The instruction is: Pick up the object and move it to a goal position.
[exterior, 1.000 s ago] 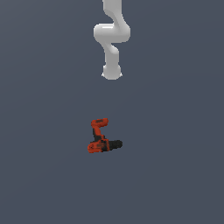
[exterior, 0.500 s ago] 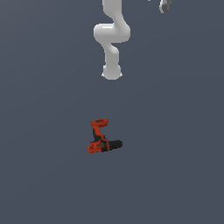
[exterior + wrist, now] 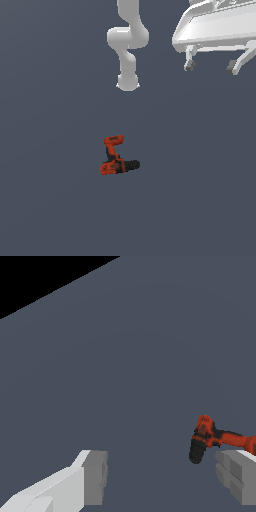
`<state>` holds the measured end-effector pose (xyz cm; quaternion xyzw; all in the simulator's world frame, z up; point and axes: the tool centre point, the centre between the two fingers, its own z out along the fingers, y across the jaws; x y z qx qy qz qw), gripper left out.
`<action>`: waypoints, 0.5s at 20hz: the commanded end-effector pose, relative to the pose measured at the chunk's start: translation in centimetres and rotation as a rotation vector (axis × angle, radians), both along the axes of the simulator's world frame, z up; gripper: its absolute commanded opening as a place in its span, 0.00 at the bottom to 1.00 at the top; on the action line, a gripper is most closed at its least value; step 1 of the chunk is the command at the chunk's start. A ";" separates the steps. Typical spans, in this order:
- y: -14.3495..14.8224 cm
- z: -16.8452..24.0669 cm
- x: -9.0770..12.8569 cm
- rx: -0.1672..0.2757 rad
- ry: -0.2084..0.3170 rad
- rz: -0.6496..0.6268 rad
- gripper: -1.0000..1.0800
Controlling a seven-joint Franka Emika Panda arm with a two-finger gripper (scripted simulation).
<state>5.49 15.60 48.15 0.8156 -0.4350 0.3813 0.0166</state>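
Observation:
The red-orange power drill [image 3: 117, 158] lies on its side on the dark grey floor, its black chuck toward the exterior view's right and its blocky battery base on the far side. It also shows in the wrist view [image 3: 210, 438], partly behind one finger. My gripper [image 3: 210, 65] is open and empty, high up at the exterior view's upper right, well apart from the drill. In the wrist view its two grey fingertips [image 3: 95, 477] stand wide apart.
The white arm's base and lower links [image 3: 128, 45] stand on the floor beyond the drill. The grey floor [image 3: 60, 200] spreads all around; its far edge meets black in the wrist view [image 3: 45, 276].
The gripper has come down into the exterior view at the upper right and now looms large there. The drill has not moved.

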 end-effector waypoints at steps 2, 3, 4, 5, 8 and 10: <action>-0.2 -4.6 1.3 -0.012 0.024 -0.061 0.81; -0.4 -6.0 1.7 -0.014 0.032 -0.078 0.81; -0.6 -7.5 2.0 -0.016 0.041 -0.097 0.81; -0.9 -9.0 2.3 -0.018 0.051 -0.115 0.81; -2.0 -13.8 3.2 -0.021 0.082 -0.174 0.81; -3.0 -17.2 3.5 -0.022 0.105 -0.215 0.81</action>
